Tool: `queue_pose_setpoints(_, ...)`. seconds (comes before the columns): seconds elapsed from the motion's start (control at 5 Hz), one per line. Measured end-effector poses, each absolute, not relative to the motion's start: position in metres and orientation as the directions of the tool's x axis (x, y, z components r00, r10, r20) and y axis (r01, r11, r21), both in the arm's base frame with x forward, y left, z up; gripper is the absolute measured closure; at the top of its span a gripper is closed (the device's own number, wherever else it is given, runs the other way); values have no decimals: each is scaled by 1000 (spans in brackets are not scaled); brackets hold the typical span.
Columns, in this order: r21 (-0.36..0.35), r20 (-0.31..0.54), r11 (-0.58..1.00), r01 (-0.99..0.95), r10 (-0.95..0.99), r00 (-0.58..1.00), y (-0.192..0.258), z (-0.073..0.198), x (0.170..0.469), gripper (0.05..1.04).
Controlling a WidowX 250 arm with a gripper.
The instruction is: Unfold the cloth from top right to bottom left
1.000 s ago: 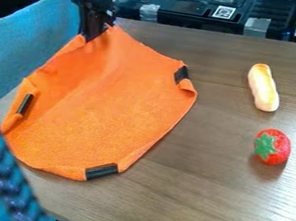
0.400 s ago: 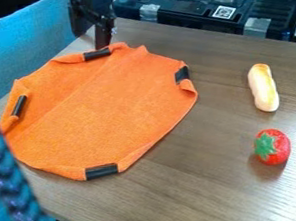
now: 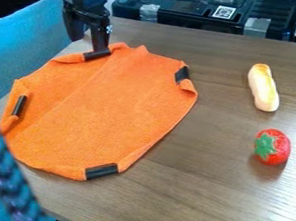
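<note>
The orange fabric cloth [image 3: 97, 113] lies broadly spread on the brown wooden table [image 3: 205, 176]; unfolding looks essentially done, with only curled edges left. At its far edge, the black two-finger gripper [image 3: 88, 44] is released, fingers apart.

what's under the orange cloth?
Table shows along its right and lower edges and likely continues beneath. The cloth covers that area, so anything else there can't be seen.

One camera looks slantwise down over the nearby table [image 3: 203, 161].
</note>
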State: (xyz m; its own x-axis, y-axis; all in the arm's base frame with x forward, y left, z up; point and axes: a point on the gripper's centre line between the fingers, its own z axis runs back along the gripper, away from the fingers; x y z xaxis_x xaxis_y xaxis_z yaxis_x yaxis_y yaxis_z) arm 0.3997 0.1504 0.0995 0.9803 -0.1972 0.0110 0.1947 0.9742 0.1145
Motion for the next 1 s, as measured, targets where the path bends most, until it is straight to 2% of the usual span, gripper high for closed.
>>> queue_pose_setpoints(0.2, 40, -17, 979, 200, -199, 980, 135, 91, 379, 83)
queue_pose_setpoints(0.4, -10, -75, 981, 193, -193, 978, 123, 69, 360, 83)
queue_pose_setpoints(0.6, 0, -103, 979, 204, -203, 974, 116, 56, 354, 83)
queue_pose_setpoints(0.8, 41, -124, 974, 225, -218, 968, 112, 48, 352, 83)
queue_pose_setpoints(1.0, 45, -169, 972, 231, -220, 961, 111, 37, 349, 83)
